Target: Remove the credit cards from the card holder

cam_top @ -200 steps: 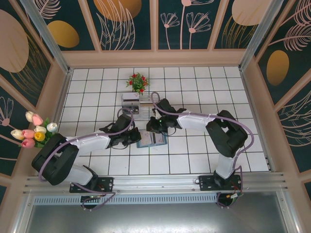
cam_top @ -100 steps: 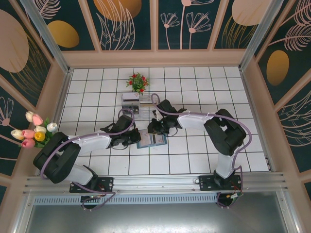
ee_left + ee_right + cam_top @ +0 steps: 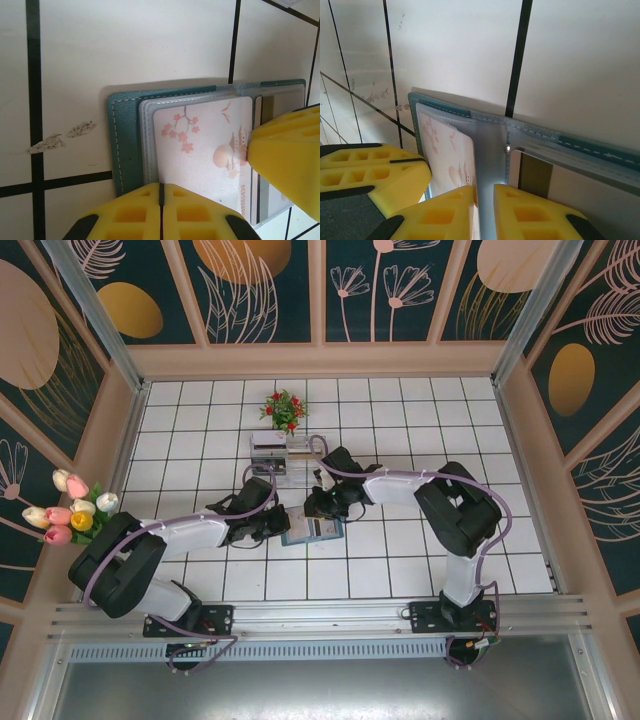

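Right elbow [image 3: 455,510] edged inward; closed left end effector [image 3: 161,192] pins card holder [image 3: 127,130], barely parted right end effector [image 3: 485,200] must extract credit card [image 3: 200,145].

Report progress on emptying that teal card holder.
Done: the card holder lies open on the table. In hand: the left gripper, shut, sits at its edge; the right gripper is over the middle fold, jaws narrowly apart, grip unclear. Left: the blossom card and a second card sit in their sleeves.
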### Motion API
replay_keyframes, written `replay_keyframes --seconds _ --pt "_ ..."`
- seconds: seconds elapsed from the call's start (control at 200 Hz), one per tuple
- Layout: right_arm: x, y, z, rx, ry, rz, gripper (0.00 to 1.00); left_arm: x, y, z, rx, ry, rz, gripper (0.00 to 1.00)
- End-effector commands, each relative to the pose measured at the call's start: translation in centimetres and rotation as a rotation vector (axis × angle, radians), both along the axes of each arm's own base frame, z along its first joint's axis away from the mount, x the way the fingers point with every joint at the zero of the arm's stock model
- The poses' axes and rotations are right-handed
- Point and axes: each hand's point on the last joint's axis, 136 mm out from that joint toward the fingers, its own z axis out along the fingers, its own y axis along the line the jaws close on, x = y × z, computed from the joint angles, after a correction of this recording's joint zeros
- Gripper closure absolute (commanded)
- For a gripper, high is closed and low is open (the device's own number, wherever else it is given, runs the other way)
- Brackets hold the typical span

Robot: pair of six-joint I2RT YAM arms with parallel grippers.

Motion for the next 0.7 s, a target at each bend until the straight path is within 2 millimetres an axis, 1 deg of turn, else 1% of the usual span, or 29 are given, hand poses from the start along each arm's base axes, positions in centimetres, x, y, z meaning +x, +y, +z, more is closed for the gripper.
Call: replay_keyframes --seconds 0.0,0.175,0.34,0.465,0.691 --pt "-1.1 -0.2 -1.4 0.002 0.036 0.039 0.79 -1.4 1.5 -2.2 0.069 0.057 0.000 0.92" --pt "-1.1 0.3 -1.1 0.030 0.039 0.054 0.79 -1.6 1.5 -2.4 0.066 0.062 -0.003 0.91" --pt "-1.1 0.2 -1.3 0.023 0.042 0.052 0.81 -1.6 1.6 -2.4 0.068 0.063 -0.002 0.90" --pt "-1.1 -0.3 -1.6 -0.005 0.036 0.044 0.85 -1.7 1.8 -2.4 0.078 0.063 0.005 0.89" --pt "-1.4 -1.3 -1.7 -0.041 0.027 0.043 0.85 -1.7 2.4 -2.4 0.100 0.059 0.018 0.85"
